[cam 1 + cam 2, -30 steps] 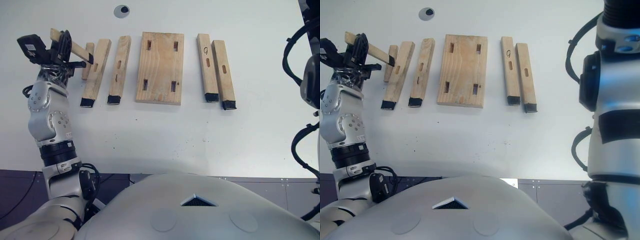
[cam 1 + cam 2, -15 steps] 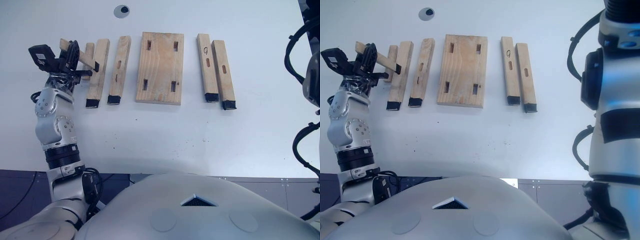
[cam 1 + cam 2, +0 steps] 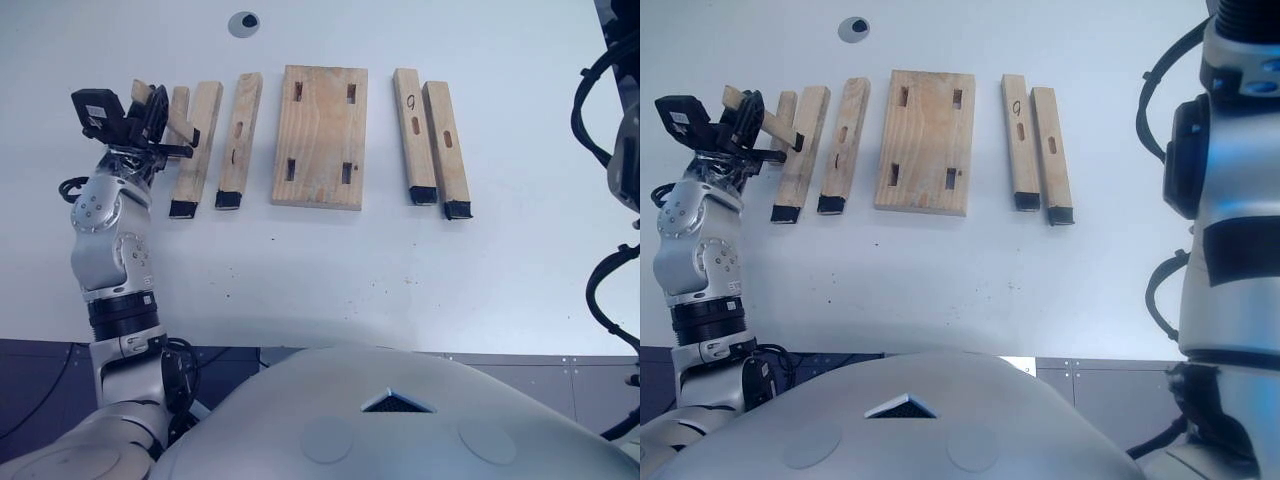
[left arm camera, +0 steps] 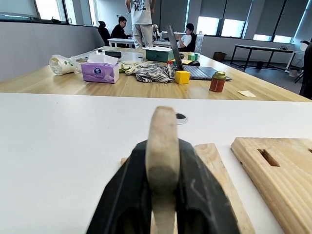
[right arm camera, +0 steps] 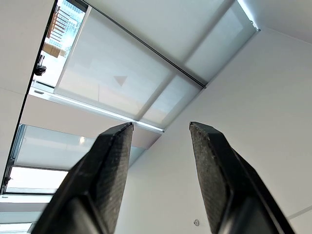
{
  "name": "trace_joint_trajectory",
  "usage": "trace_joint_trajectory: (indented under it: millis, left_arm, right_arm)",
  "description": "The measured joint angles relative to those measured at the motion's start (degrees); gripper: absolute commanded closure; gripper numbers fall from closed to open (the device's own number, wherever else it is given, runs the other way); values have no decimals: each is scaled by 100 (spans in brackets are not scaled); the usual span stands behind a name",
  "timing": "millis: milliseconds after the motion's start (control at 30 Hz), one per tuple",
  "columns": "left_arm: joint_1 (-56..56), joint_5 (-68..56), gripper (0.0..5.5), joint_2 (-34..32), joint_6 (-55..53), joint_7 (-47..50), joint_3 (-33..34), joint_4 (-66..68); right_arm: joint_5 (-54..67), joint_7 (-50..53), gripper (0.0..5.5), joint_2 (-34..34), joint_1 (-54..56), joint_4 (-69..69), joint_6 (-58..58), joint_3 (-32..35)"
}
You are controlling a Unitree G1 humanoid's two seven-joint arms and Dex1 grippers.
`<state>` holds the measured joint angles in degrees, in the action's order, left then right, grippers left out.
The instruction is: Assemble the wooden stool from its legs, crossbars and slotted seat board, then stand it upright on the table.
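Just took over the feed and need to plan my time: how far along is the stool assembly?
Nothing is joined yet. The seat board and four legs lie flat and separate on the table, with a second crossbar beside the leftmost leg. In hand: the left end effector grips one crossbar near that leg. Left: every joint, then standing the stool upright.

My left gripper (image 3: 152,108) clamps a crossbar (image 3: 142,90), upright with its lower end at the leftmost leg's slot; the seat board (image 3: 320,135) lies flat on the table (image 3: 330,260), legs either side.
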<state>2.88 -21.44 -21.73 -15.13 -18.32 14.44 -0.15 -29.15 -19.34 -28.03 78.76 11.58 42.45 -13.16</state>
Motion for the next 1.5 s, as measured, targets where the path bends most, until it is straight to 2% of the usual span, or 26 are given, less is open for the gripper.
trace_joint_trajectory:
  millis: [533,667,700,800,867,1067,1267,1500]
  left_arm:
    - [201,120,512,-27,306,-61,-197,615]
    - [202,137,512,-42,312,-67,-218,603]
    - [203,213,474,-41,313,-47,-258,568]
    - [-173,464,426,51,-96,48,-507,655]
    - [-164,468,386,48,-210,96,-457,394]
    - [-208,454,308,-136,-755,77,-264,-321]
    - [-952,336,209,-325,-1719,-113,-239,-1119]
    - [-1201,336,209,-340,-2232,-113,-107,-1373]
  right_arm:
    - [77,-36,339,28,96,141,61,-2]
    - [518,-144,339,-10,-217,139,60,84]
    - [527,-154,339,-77,-484,266,63,89]
    - [630,-298,339,-457,-1487,917,-35,111]
    - [726,-423,339,-429,-2257,1321,-231,86]
    - [723,-409,339,-670,-3180,1517,-342,185]
    - [730,-345,339,-921,-4186,1285,-559,422]
    - [853,-370,339,-925,-4691,976,-839,531]
